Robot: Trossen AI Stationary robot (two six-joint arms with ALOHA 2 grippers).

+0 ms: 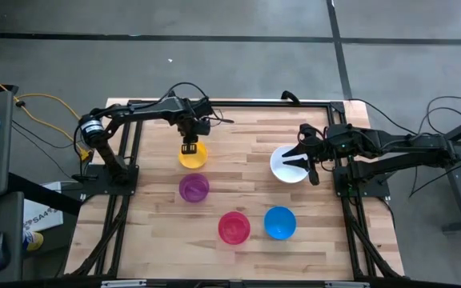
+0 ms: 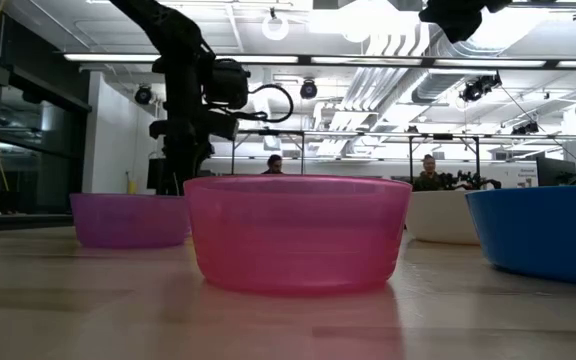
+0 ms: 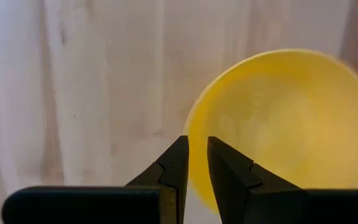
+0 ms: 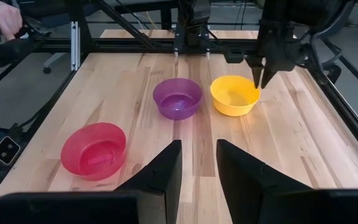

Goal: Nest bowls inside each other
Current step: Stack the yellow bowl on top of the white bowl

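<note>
On the counter (image 1: 238, 140), my left fingers (image 1: 190, 147) were parted just above the yellow bowl's (image 1: 194, 156) rim. The purple bowl (image 1: 194, 188) sat just beside it, the pink-red (image 1: 234, 227) and blue (image 1: 279, 222) bowls nearer the front. My right fingers (image 1: 297, 159) hung parted over the white bowl (image 1: 286, 167), grasping nothing.

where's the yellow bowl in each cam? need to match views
High: yellow bowl left of center, under the left end effector.
Low: not visible; the left arm stands where it would be.
Left wrist: fills the right half, rim between that end effector's fingers.
Right wrist: upper center-right, left end effector at its rim.
Shared landmark: purple bowl, beside it.
</note>
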